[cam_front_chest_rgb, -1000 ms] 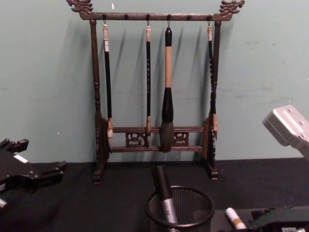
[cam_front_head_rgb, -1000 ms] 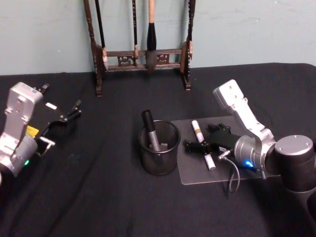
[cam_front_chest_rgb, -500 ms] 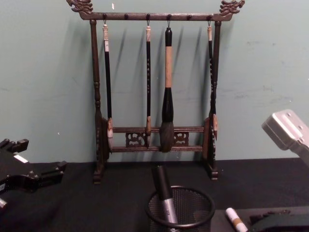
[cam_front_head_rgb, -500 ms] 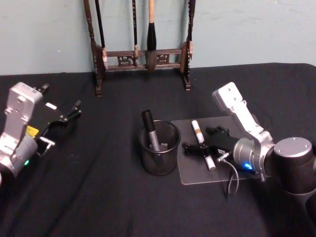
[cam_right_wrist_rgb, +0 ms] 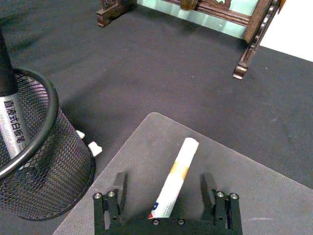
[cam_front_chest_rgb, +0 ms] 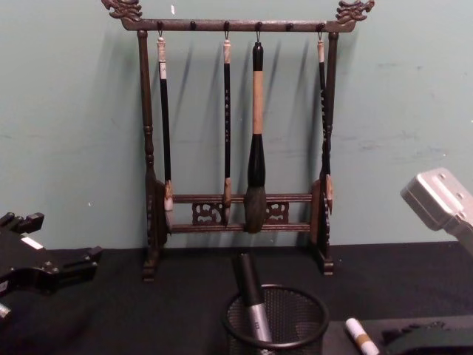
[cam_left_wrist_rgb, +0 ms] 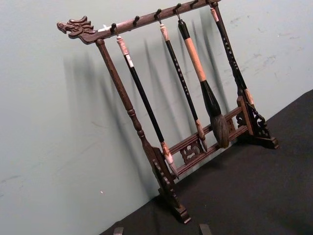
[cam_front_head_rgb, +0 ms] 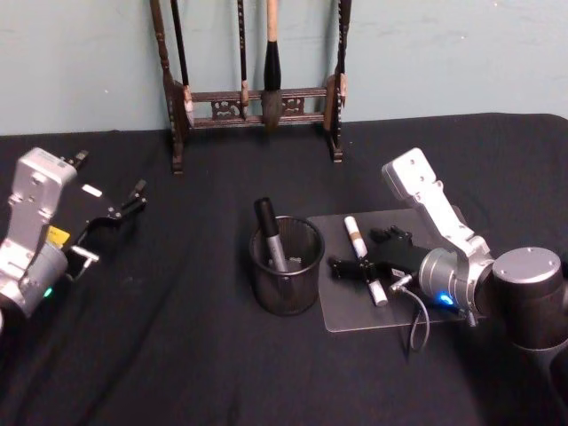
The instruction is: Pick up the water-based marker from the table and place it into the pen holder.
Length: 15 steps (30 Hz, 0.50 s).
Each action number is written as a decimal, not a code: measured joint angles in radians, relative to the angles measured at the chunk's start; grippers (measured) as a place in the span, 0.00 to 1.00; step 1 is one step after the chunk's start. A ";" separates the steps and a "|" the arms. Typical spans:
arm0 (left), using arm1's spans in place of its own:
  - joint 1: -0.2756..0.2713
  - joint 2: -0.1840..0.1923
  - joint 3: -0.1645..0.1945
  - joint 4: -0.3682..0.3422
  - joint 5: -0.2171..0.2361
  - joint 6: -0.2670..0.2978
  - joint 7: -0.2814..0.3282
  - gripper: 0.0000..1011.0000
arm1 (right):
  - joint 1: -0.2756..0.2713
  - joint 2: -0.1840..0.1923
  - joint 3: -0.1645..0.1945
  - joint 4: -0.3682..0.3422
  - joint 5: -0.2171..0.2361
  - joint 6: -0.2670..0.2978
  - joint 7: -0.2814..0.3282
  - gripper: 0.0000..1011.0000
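Right hand (cam_front_head_rgb: 364, 251), fingers apart, straddles marker (cam_right_wrist_rgb: 177, 176) on mat (cam_front_head_rgb: 390, 309) beside holder (cam_front_head_rgb: 286, 266); left hand (cam_front_head_rgb: 122, 208), also apart, parked left.

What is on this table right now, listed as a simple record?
marker: white, lying on the clear mat, right of the pen holder
pen holder: black mesh cup, holding a dark pen
right gripper: open, fingers either side of the marker
left gripper: open, parked at the left of the table
behind: wooden brush rack
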 joint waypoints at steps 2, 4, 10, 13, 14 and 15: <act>0.000 0.000 0.000 0.000 0.000 0.000 0.000 0.99 | 0.000 0.000 0.000 0.000 0.000 0.000 0.000 0.95; 0.000 0.000 0.000 0.000 0.000 0.000 0.000 0.99 | 0.000 0.000 0.000 0.000 0.000 0.000 0.000 0.90; 0.000 0.000 0.000 0.000 0.000 0.000 0.000 0.99 | 0.000 0.000 0.000 0.000 0.000 0.000 0.000 0.75; 0.000 0.000 0.000 0.000 0.000 0.000 0.000 0.99 | 0.000 0.000 0.000 0.000 0.000 0.000 -0.001 0.68; 0.000 0.000 0.000 0.000 0.000 0.000 0.000 0.99 | 0.000 0.000 0.000 -0.001 0.000 0.000 -0.001 0.64; 0.000 0.000 0.000 0.000 0.000 0.000 0.000 0.99 | 0.000 0.000 0.000 -0.001 0.000 0.000 -0.001 0.62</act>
